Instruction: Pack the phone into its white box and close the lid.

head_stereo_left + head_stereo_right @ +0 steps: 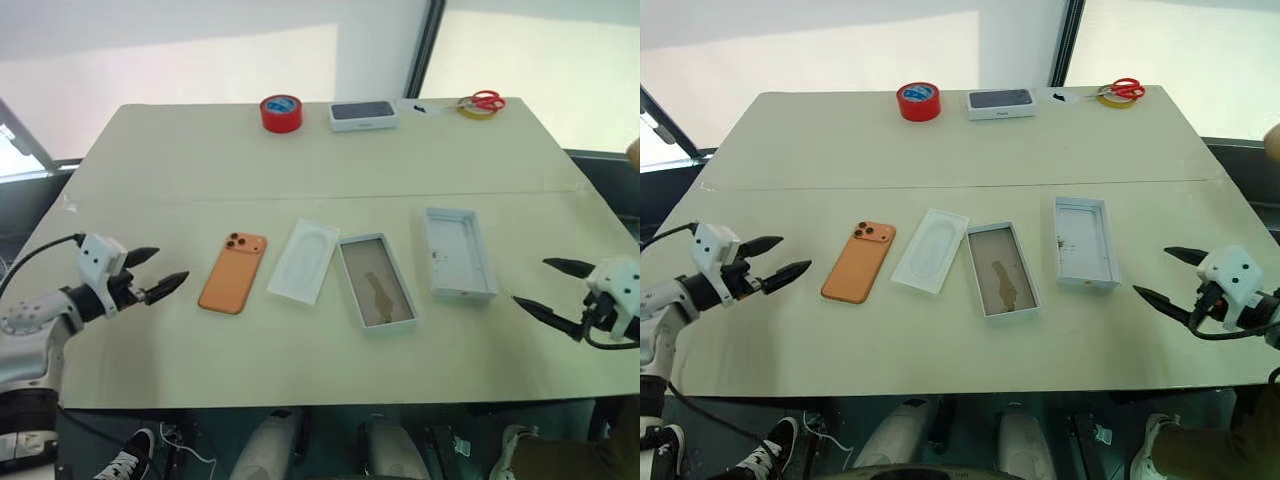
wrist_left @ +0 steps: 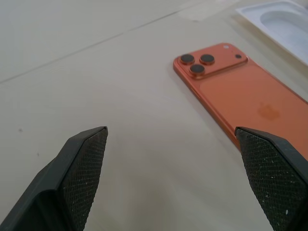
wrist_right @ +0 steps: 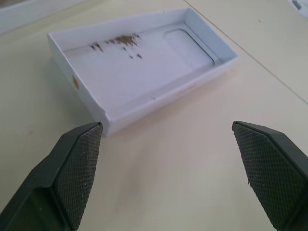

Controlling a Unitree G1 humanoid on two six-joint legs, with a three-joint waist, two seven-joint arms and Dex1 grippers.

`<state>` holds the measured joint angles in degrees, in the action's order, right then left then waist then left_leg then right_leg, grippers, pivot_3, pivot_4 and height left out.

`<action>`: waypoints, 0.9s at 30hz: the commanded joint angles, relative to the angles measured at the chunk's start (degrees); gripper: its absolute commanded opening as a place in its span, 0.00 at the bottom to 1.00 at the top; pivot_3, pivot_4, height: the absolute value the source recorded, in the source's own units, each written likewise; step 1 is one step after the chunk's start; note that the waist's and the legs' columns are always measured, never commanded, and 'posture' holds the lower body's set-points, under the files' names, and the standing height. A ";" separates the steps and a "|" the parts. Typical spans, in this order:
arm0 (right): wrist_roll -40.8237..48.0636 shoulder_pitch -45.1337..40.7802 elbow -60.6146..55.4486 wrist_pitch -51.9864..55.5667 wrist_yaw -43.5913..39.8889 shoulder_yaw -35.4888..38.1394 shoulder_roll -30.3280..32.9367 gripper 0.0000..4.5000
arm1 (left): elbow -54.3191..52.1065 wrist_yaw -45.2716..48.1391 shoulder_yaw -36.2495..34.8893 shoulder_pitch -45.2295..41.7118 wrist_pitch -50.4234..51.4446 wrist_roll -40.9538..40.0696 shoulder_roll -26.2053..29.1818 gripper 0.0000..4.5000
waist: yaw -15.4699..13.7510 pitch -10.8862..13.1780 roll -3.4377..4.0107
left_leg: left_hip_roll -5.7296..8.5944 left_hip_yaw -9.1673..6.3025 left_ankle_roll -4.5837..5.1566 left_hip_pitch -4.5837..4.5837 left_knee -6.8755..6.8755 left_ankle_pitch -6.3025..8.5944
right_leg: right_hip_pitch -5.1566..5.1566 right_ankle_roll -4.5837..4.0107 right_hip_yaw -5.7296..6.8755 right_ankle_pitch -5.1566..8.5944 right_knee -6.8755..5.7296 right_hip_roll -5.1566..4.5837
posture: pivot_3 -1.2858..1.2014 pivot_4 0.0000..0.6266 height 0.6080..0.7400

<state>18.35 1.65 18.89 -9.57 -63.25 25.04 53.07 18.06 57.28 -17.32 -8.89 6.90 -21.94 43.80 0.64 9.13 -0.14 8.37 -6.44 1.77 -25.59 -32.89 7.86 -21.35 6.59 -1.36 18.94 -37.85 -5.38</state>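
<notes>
Left eye view has both grippers about level with the things across the middle of the table [image 1: 150, 150], one out at each side, and both are spread wide with nothing in them. Left gripper [image 1: 158, 272] points in toward the phone [image 1: 233, 272], which lies flat, camera side up, just beside it but not touching — the left wrist view shows the lenses at the far corner of the phone and bare tabletop between the fingers [image 2: 82, 168]. Right gripper [image 1: 555, 287] sits on the opposite side, aimed at the lid [image 1: 458, 253], near it but apart from it. Right wrist view looks into the lid: open side up, white inside with some brown specks on its floor. Between phone and lid, from the robot's left to right, there's a flat white insert [image 1: 304, 260] with an oval recess, then the box [image 1: 377, 280], open side up with a brown-grey floor. All four lie in a rough row across the middle of the table, none touching. Way at the far edge: a red tape roll [image 1: 281, 113], a closed white box with a dark top [image 1: 363, 115], and red-handled scissors [image 1: 478, 102] lying on a yellow tape roll [image 1: 478, 112].
</notes>
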 commanded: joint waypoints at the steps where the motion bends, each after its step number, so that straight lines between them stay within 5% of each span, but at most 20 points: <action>1: 0.42 0.05 1.26 -1.97 0.30 2.49 1.23 1.00 | -1.79 -0.27 -2.20 0.27 -0.78 -1.15 0.36 0.99 | -0.03 0.00 0.00 | 0.00 -0.01 0.00 0.01 0.00 0.00 | 0.02 0.00 0.01 0.00 -0.01 0.00 | 0.52 0.24 0.97; 27: 0.82 -3.59 -1.84 0.54 1.69 -2.50 -0.32 1.00 | -3.70 -1.15 -0.14 -3.05 2.06 -1.27 0.53 0.99 | 0.00 0.00 0.00 | 0.00 0.01 0.00 0.00 0.00 0.00 | 0.01 0.00 0.00 0.02 0.00 -0.01 | 0.52 0.24 0.97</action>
<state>18.26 -1.27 18.70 -9.50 -61.44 21.59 52.07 16.43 56.91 -17.02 -11.25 9.78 -23.84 43.94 0.64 9.13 -0.14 8.38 -6.43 1.77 -25.59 -32.89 7.87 -21.35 6.59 -1.36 18.95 -37.84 -5.39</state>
